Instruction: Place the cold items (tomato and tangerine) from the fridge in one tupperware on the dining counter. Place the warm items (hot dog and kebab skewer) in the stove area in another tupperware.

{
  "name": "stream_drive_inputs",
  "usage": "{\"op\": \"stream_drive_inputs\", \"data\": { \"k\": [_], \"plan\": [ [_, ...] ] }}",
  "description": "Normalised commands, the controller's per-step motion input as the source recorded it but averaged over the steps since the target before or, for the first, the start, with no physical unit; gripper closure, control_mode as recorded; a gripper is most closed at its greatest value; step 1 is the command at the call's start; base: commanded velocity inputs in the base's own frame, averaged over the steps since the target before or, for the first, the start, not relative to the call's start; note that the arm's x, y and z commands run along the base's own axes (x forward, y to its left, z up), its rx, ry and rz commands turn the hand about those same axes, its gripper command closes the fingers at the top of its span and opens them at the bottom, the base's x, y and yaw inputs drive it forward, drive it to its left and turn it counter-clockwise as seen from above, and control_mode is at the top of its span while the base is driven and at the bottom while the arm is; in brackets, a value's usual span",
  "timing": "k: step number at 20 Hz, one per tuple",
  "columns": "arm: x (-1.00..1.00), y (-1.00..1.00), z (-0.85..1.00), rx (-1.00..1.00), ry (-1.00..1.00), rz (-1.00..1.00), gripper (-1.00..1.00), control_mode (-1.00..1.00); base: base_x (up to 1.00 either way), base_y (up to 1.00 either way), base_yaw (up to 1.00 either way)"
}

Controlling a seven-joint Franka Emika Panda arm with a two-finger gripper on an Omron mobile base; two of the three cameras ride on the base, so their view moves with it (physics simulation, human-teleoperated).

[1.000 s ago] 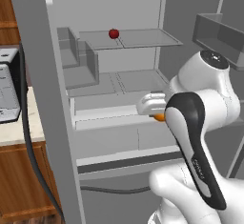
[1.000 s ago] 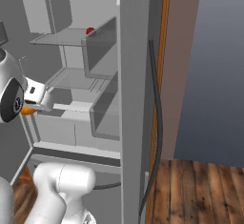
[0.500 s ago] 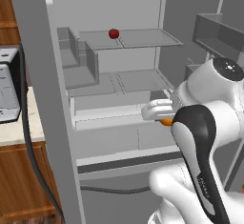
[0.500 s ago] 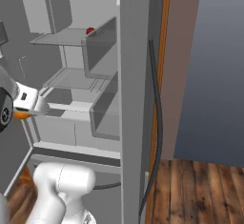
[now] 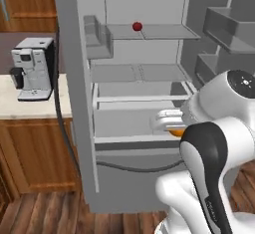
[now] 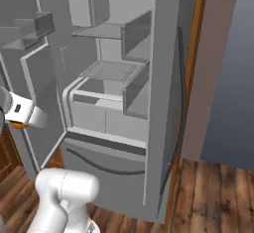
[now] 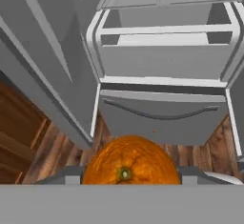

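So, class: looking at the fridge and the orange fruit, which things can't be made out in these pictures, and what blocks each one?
- Finger contact on the tangerine: hand view, the grey gripper body hides it.
- Tangerine: left base view, mostly hidden behind the arm; only a sliver shows.
- Tomato on the upper shelf of the fridge: left base view, too small for surface detail.

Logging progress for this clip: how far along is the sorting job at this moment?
Early stage. The fridge stands open. The tangerine sits between the gripper fingers, outside the shelves. The tomato is on the upper shelf, not yet fetched. No tupperware is visible; all placing remains, warm items included.
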Motion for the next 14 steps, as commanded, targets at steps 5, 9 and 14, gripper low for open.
{"op": "stream_drive_inputs", "data": {
  "k": [5,9,14],
  "plan": [
    [0.00,0.00,0.00,0.00,0.00,0.00,1.00,1.00,-0.82,0.06,0.89],
    [0.00,0.00,0.00,0.00,0.00,0.00,1.00,1.00,-0.95,0.11,1.00],
    [0.00,0.00,0.00,0.00,0.00,0.00,1.00,1.00,-0.72,0.24,1.00]
  ]
}}
